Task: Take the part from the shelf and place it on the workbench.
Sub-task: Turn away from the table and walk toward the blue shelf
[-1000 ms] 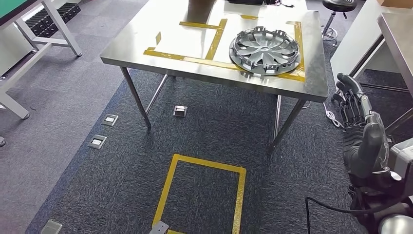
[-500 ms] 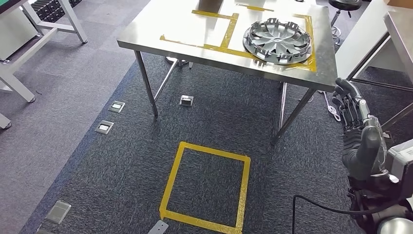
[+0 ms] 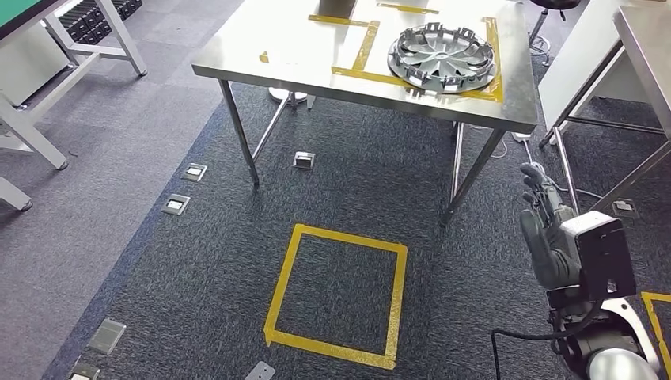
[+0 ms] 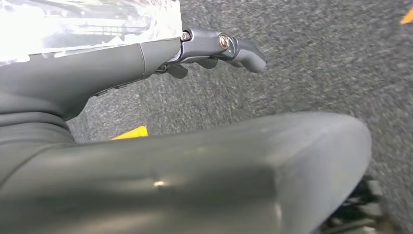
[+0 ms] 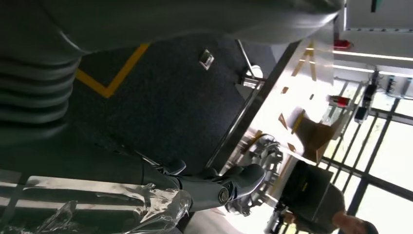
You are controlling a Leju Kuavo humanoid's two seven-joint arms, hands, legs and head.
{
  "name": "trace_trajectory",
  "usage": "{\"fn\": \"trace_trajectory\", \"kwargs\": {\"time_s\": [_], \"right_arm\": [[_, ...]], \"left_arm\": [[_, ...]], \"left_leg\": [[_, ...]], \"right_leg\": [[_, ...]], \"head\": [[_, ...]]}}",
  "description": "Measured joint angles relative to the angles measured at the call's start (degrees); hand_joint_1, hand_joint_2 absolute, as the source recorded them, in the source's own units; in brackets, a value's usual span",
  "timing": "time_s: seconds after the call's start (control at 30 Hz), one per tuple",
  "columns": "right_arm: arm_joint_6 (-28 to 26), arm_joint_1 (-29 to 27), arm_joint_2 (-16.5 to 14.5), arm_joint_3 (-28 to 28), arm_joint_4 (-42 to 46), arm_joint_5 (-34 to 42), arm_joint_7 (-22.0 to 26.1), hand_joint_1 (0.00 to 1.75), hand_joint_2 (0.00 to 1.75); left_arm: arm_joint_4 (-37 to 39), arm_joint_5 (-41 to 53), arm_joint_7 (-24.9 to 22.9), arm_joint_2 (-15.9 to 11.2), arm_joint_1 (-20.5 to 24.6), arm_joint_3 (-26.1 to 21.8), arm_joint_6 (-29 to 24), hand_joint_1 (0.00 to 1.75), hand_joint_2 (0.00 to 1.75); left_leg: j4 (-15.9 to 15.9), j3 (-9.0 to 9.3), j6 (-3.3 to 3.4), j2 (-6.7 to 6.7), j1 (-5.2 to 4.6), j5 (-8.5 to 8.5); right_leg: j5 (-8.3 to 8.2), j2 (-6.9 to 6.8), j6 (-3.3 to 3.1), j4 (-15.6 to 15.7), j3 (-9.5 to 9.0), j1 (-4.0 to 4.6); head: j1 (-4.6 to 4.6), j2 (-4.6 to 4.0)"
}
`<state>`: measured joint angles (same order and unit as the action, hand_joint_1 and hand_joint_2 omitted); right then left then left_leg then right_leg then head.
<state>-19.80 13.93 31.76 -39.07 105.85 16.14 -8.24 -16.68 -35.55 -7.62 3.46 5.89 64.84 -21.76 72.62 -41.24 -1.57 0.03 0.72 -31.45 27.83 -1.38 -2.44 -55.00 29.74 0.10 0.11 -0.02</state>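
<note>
The silver wheel-cover part (image 3: pixel 442 58) lies flat on the steel table (image 3: pixel 301 59), inside the yellow-taped square at its near right corner. The right robot hand (image 3: pixel 546 229) hangs beside the table's right legs, fingers loosely extended, grasping nothing. The left robot hand (image 4: pixel 214 46) hangs over carpet, fingers apart, released.

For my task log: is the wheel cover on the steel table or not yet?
On. The wheel cover lies flat on the steel table, inside the yellow tape.
</note>
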Motion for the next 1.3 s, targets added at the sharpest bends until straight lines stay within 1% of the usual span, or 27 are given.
{"fn": "trace_trajectory", "kwargs": {"time_s": [0.03, 0.07, 0.1, 0.13, 0.17, 0.27, 0.33, 0.37, 0.43, 0.47, 0.5, 0.53, 0.57, 0.63, 0.67, 0.7, 0.8, 0.83, 0.9, 0.97, 1.0, 1.03, 1.07, 1.13, 1.17, 1.23, 1.3], "right_arm": [[0.4, -0.9, -0.1, 0.1, -1.7, 0.8, 0.2, 0.00, 1.75], [1.0, -1.7, -0.2, 0.3, -3.5, 1.8, 0.4, 0.00, 1.75], [1.7, -2.6, -0.3, 0.5, -5.5, 3.1, 0.8, 0.00, 1.75], [2.5, -3.5, -0.5, 0.8, -7.9, 4.8, 1.4, 0.00, 1.75], [3.5, -4.5, -0.7, 1.2, -10.6, 6.6, 2.5, 0.00, 1.75], [6.7, -7.0, -1.7, 2.1, -20.2, 13.7, 7.4, 0.00, 1.75], [8.4, -8.2, -2.7, 2.4, -27.2, 17.8, 10.6, 0.00, 1.75], [9.0, -8.7, -3.3, 2.6, -30.8, 19.3, 11.8, 0.00, 1.75], [9.8, -10.2, -4.8, 3.0, -37.8, 20.5, 13.4, 0.00, 1.75], [10.2, -11.1, -5.6, 3.3, -40.9, 20.5, 13.6, 0.00, 1.75], [10.5, -12.0, -6.4, 3.7, -43.8, 20.2, 13.7, 0.00, 1.75], [10.7, -12.8, -7.1, 4.0, -46.3, 19.6, 13.8, 0.00, 1.75], [10.9, -13.4, -7.8, 4.4, -48.5, 19.0, 13.8, 0.00, 1.75], [11.4, -14.5, -8.9, 5.3, -52.4, 17.5, 13.7, 0.00, 1.75], [11.6, -14.8, -9.4, 5.8, -54.2, 16.7, 13.6, 0.00, 1.75], [11.8, -15.2, -10.0, 6.3, -55.7, 15.9, 13.5, 0.00, 1.75], [12.4, -16.2, -11.6, 7.9, -59.5, 13.5, 13.2, 0.00, 1.75], [12.7, -16.4, -12.2, 8.5, -60.5, 12.6, 13.1, 0.00, 1.75], [13.1, -16.5, -13.5, 9.7, -62.2, 10.9, 12.8, 0.00, 1.75], [13.5, -16.5, -14.8, 10.9, -63.5, 9.2, 12.5, 0.00, 1.75], [13.7, -16.5, -15.5, 11.5, -64.0, 8.4, 12.4, 0.00, 1.75], [13.9, -16.4, -16.1, 12.2, -64.3, 7.6, 12.3, 0.00, 1.75], [14.1, -16.2, -16.7, 12.9, -64.6, 6.7, 12.2, 0.00, 1.75], [14.5, -15.9, -17.8, 14.3, -65.0, 5.1, 12.0, 0.00, 1.75], [14.7, -15.7, -18.3, 15.0, -65.2, 4.3, 11.8, 0.00, 1.75], [15.1, -15.5, -19.2, 16.4, -65.7, 2.7, 11.5, 0.00, 1.75], [15.5, -15.8, -20.0, 17.8, -66.6, 1.0, 11.2, 0.00, 0.87]], "left_arm": [[0.0, -0.1, -0.1, -0.1, 0.0, 0.2, 0.0, 0.00, 1.75], [0.0, -0.1, -0.2, -0.2, 0.0, 0.5, 0.1, 0.00, 1.75], [0.0, -0.2, -0.4, -0.2, 0.0, 0.7, 0.1, 0.00, 1.75], [0.0, -0.2, -0.5, -0.2, 0.0, 0.8, 0.1, 0.00, 1.75], [0.0, -0.3, -0.7, -0.2, 0.0, 1.0, 0.1, 0.00, 1.75], [0.0, -1.2, -0.8, -0.2, -0.2, 1.6, 0.1, 0.00, 1.75], [0.0, -1.9, -0.7, -0.2, -0.3, 1.9, 0.2, 0.00, 1.75], [0.0, -2.1, -0.7, -0.2, -0.4, 2.0, 0.4, 0.00, 1.75], [0.0, -2.0, -0.7, -0.1, -0.5, 1.8, 0.9, 0.00, 1.75], [-0.1, -1.6, -0.6, -0.1, -0.6, 1.5, 1.3, 0.00, 1.75], [-0.1, -1.0, -0.6, -0.2, -0.8, 1.0, 1.7, 0.00, 1.75], [-0.3, -0.3, -0.4, -0.2, -0.9, 0.5, 2.1, 0.00, 1.75], [-0.5, 0.4, -0.3, -0.1, -0.9, -0.1, 2.5, 0.00, 1.75], [-1.1, 1.9, 0.1, -0.1, -0.8, -1.5, 3.3, 0.00, 1.75], [-1.4, 2.7, 0.3, -0.1, -0.7, -2.3, 3.8, 0.00, 1.75], [-1.6, 3.5, 0.5, -0.1, -0.8, -3.2, 4.2, 0.00, 1.75], [-2.1, 5.9, 1.0, -0.2, -1.4, -6.0, 5.5, 0.00, 1.75], [-2.2, 6.8, 1.2, -0.3, -1.7, -7.1, 6.0, 0.00, 1.75], [-2.2, 8.4, 1.5, -0.5, -2.6, -9.4, 6.8, 0.00, 1.75], [-2.2, 10.1, 1.9, -0.9, -3.9, -11.7, 7.7, 0.00, 1.75], [-2.2, 10.9, 2.0, -1.0, -4.7, -12.9, 8.2, 0.00, 1.75], [-2.1, 11.7, 2.2, -1.2, -5.6, -14.2, 8.6, 0.00, 1.75], [-2.0, 12.5, 2.3, -1.4, -6.5, -15.6, 9.1, 0.00, 1.75], [-1.7, 14.1, 2.7, -1.9, -8.0, -18.2, 9.9, 0.00, 1.75], [-1.5, 14.9, 2.9, -2.0, -8.6, -19.5, 10.4, 0.00, 1.75], [-1.4, 16.6, 3.2, -2.3, -9.7, -22.2, 11.3, 0.00, 1.75], [-1.3, 18.3, 3.6, -2.5, -10.6, -25.1, 12.2, 0.00, 1.75]], "left_leg": [[-1.2, 1.12, -0.31, 0.00, 0.21, 0.99], [-4.2, 3.09, -0.60, 0.01, 0.44, 2.57], [-7.6, 5.23, -0.88, -0.05, 0.53, 3.51], [-10.5, 7.00, -0.86, -0.19, 0.52, 4.21], [-12.2, 8.03, -0.63, -0.32, 0.45, 4.32], [-13.2, 8.13, 1.01, -0.57, 0.32, 3.78], [-13.6, 7.90, 2.00, -0.61, 0.45, 3.92], [-13.7, 7.76, 2.41, -0.61, 0.49, 4.09], [-13.7, 7.35, 2.95, -0.63, 0.25, 4.32], [-13.7, 7.19, 3.08, -0.64, 0.09, 4.40], [-13.7, 7.08, 3.17, -0.64, -0.09, 4.46], [-13.7, 7.04, 3.21, -0.64, -0.24, 4.49], [-13.7, 7.06, 3.20, -0.63, -0.38, 4.51], [-13.6, 7.06, 3.02, -0.59, -0.64, 4.59], [-13.6, 6.99, 2.80, -0.53, -0.73, 4.69], [-13.6, 6.90, 2.51, -0.46, -0.74, 4.80], [-13.6, 6.77, 1.47, -0.32, -0.54, 4.92], [-13.0, 6.54, 1.13, -0.31, -0.49, 4.23], [-8.6, 4.95, 0.58, -0.30, -0.38, 0.88], [-1.6, 2.70, 0.23, -0.30, -0.32, -2.87], [0.4, 2.25, 0.14, -0.30, -0.32, -3.56], [0.5, 2.75, 0.15, -0.30, -0.32, -3.20], [-1.7, 4.29, 0.26, -0.30, -0.34, -1.92], [-9.1, 8.70, 0.77, -0.31, -0.46, 0.92], [-12.1, 10.29, 1.06, -0.29, -0.56, 1.58], [-14.6, 11.29, 1.46, -0.26, -0.73, 1.47], [-14.9, 11.25, 1.63, -0.27, -0.79, 1.54]], "right_leg": [[0.04, -0.03, 0.19, -0.4, 0.31, -0.20], [0.17, -0.02, 0.47, -0.8, 0.61, -0.45], [0.37, -0.02, 0.87, -1.3, 0.92, -0.62], [0.56, -0.02, 1.30, -1.8, 1.25, -0.71], [0.67, -0.03, 1.71, -2.2, 1.53, -0.70], [0.57, -0.07, 2.64, -2.8, 2.31, -0.59], [1.72, 0.26, 3.18, -4.2, 3.15, -0.73], [3.15, 0.51, 3.40, -6.3, 4.18, -0.80], [6.69, 0.86, 3.65, -13.5, 7.61, -0.90], [7.76, 0.89, 3.68, -16.7, 9.16, -0.92], [7.87, 0.90, 3.62, -18.3, 9.96, -0.93], [6.89, 0.90, 3.47, -17.7, 9.67, -0.93], [5.09, 0.89, 3.21, -15.0, 8.29, -0.89], [1.91, 0.84, 2.53, -7.5, 4.50, -0.67], [1.13, 0.84, 2.25, -4.8, 3.21, -0.52], [0.99, 0.88, 2.04, -3.5, 2.62, -0.35], [0.58, 1.00, 1.40, -2.9, 2.57, -0.20], [0.27, 0.97, 1.05, -2.6, 2.51, -0.30], [-0.20, 0.91, 0.51, -2.2, 2.47, -0.52], [-0.33, 0.91, 0.30, -2.2, 2.63, -0.48], [-0.36, 0.91, 0.25, -2.3, 2.71, -0.43], [-0.39, 0.93, 0.23, -2.4, 2.81, -0.40], [-0.40, 0.97, 0.23, -2.6, 2.89, -0.36], [-0.32, 1.03, 0.41, -3.0, 3.06, -0.23], [-0.29, 1.03, 0.62, -3.2, 3.19, -0.14], [0.02, 0.95, 0.88, -3.5, 3.51, 0.08], [0.16, 0.89, 0.98, -3.5, 3.57, 0.03]], "head": [[-0.01, 0.00], [-0.02, 0.00], [-0.09, 0.00], [-0.29, 0.00], [-0.45, 0.00], [-0.57, 0.00], [-0.36, 0.00], [-0.16, 0.00], [0.32, 0.00], [0.48, 0.00], [0.57, 0.00], [0.61, 0.00], [0.61, 0.00], [0.62, 0.00], [0.61, 0.00], [0.60, 0.00], [0.61, 0.00], [0.57, 0.00], [0.32, 0.00], [0.08, 0.00], [0.02, 0.00], [-0.02, 0.00], [-0.07, 0.00], [-0.21, 0.00], [-0.25, 0.00], [-0.23, 0.00], [-0.15, 0.00]]}}
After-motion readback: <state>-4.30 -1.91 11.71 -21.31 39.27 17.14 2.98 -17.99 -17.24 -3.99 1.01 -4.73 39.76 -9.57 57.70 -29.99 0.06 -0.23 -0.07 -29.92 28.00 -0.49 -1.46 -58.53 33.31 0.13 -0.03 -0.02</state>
